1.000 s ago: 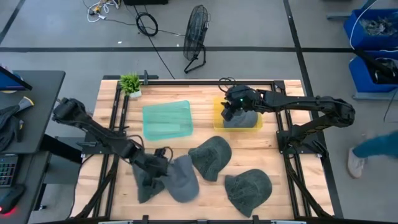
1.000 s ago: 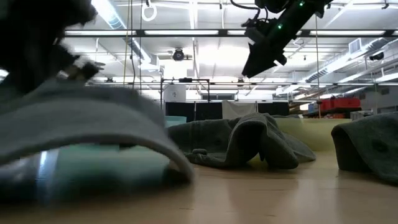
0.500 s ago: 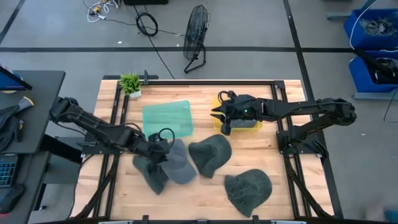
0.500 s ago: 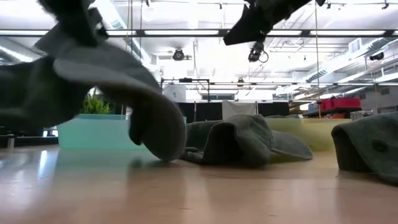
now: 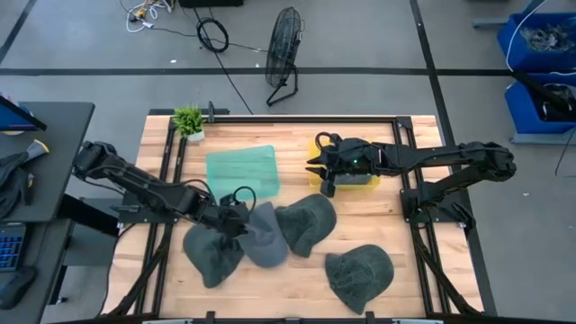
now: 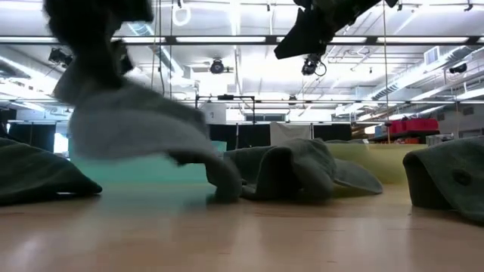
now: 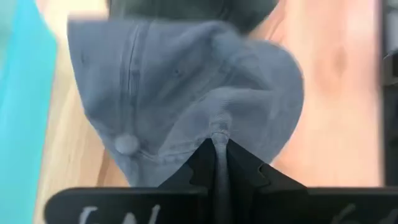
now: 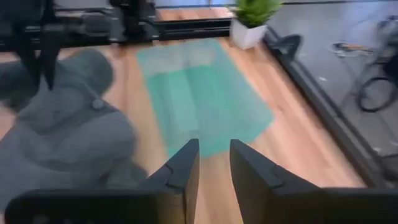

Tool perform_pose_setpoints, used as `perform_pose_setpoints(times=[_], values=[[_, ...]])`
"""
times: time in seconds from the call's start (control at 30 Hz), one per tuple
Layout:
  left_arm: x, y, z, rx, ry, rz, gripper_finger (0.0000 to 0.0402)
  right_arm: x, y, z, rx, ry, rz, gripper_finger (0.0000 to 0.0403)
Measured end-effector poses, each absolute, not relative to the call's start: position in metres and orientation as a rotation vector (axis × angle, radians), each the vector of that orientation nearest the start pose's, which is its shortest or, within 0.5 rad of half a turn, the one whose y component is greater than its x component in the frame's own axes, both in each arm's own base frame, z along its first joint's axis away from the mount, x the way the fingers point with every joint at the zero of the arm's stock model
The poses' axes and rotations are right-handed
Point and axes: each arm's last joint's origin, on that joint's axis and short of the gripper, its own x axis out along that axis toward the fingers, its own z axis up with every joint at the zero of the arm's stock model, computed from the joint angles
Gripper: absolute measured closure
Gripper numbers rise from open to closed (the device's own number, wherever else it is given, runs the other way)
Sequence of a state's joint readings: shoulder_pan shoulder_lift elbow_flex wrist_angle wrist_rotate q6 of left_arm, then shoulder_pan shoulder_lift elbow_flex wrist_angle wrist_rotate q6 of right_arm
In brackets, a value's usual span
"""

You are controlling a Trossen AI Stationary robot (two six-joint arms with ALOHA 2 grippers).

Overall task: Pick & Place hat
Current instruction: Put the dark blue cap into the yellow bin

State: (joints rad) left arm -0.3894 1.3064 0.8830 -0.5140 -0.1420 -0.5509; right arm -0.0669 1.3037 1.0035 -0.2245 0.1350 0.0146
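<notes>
I find no readable text, label, brand or number anywhere; only blurred white marks on my left wrist's dark bar (image 7: 124, 208), too cut off to read.

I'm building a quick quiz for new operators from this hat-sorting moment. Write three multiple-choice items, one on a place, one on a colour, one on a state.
1. Where is the small potted plant?
A. far left corner of the table
B. beside the yellow tray
C. on the floor by the fan

2. What colour is the tray nearest the left tool?
A. yellow
B. teal
C. red

3. What is the left tool doing?
A. hanging open above a tray
B. shut on a hat
C. resting on bare wood

Key: 1 A, the potted plant stands at that corner. 2 B, the teal tray lies by the left tool. 3 B, its fingers pinch the grey hat.
</notes>
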Motion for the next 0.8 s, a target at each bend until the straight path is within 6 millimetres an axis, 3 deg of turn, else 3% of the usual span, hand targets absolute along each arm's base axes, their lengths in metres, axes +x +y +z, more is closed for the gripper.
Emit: perform_pose_setpoints(times=[0.13, 0.27, 0.47, 0.6, 0.8], values=[[0.246, -0.096, 0.264, -0.214, 0.864, 0.001, 0.0392, 0.287, -0.016, 0.297, -0.028, 0.497, -0.077, 0.0310], [0.248, -0.089, 0.286, -0.152, 0.847, 0.095, 0.0387, 0.293, 0.003, 0.308, -0.169, 0.360, 0.081, 0.0304], [0.259, -0.067, 0.320, -0.123, 0.756, 0.137, 0.0392, 0.299, 0.026, 0.320, -0.351, 0.191, 0.188, 0.0249], [0.266, -0.049, 0.328, -0.092, 0.730, 0.154, 0.0385, 0.306, 0.028, 0.313, -0.367, 0.192, 0.193, 0.0200], [0.275, -0.030, 0.332, -0.075, 0.677, 0.116, 0.0389, 0.324, 0.018, 0.287, -0.387, 0.290, 0.138, 0.0147]])
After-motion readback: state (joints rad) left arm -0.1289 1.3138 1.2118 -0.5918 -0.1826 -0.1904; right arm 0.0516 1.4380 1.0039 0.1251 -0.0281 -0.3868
